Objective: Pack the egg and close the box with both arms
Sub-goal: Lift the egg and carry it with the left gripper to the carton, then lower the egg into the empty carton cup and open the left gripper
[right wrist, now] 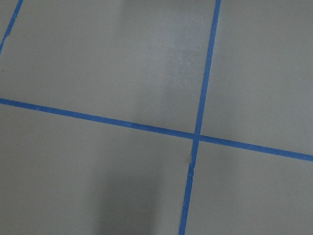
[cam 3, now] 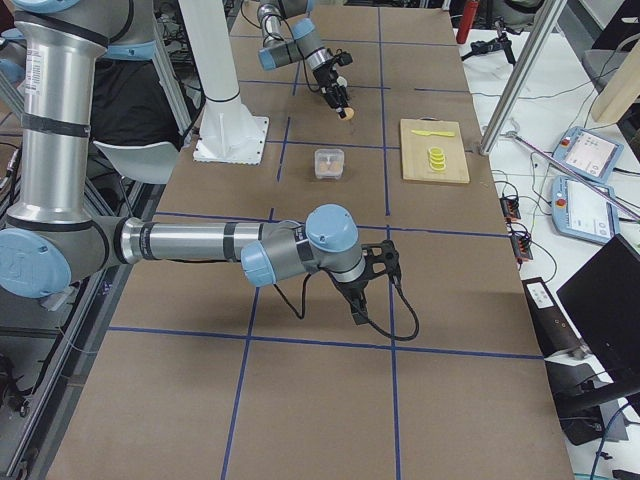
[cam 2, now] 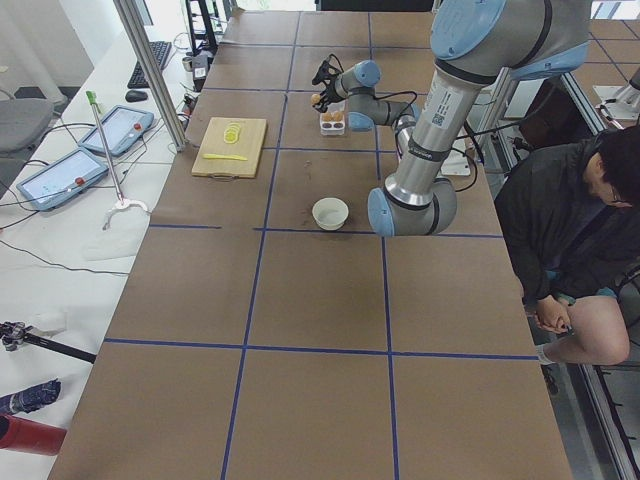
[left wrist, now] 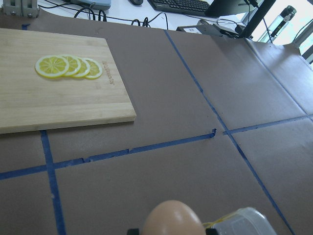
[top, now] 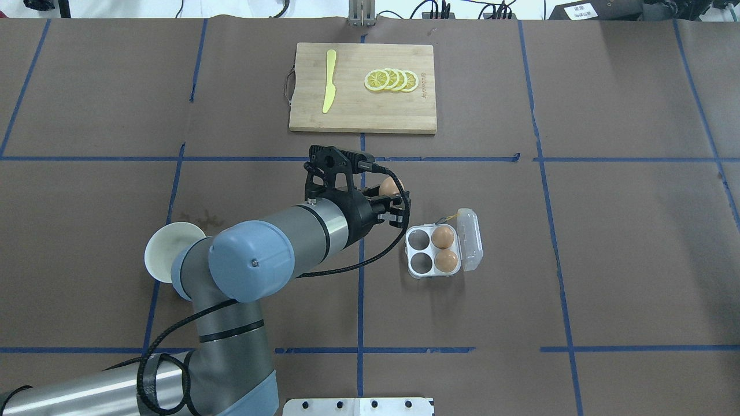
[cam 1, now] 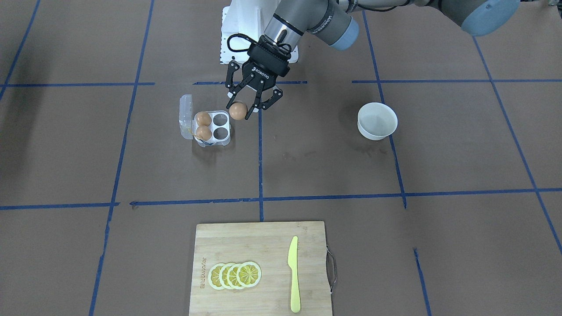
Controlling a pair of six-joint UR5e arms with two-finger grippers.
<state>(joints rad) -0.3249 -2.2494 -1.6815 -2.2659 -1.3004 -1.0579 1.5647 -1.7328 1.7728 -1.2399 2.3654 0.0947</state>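
- My left end effector (cam 1: 239, 111) is clamped on the egg (cam 1: 237, 111), up off the surface (cam 1: 395, 175), just far-left of the open box (cam 1: 212, 125).
- Egg looks near-round, so I can't tell its long axis.
- Right end effector (cam 3: 358, 312): it's apart.

Table cover (cam 1: 439, 245): matt brown paper, faintly stained near the bowl, crossed by strips of blue tape (cam 1: 333, 196) with frayed ends. Cutting board (cam 1: 246, 245): pale wood with visible grain and a dull satin finish. Knife (cam 1: 293, 276): smooth yellow plastic. Bowl (cam 1: 373, 131): white and glossy. Box (cam 1: 218, 126): thin, clear, shiny plastic. Egg (cam 1: 238, 110): smooth, matt, light-brown shell. Left gripper (cam 1: 238, 111): matt black fingers. Left arm (top: 289, 231): brushed grey metal with smooth light-blue caps.
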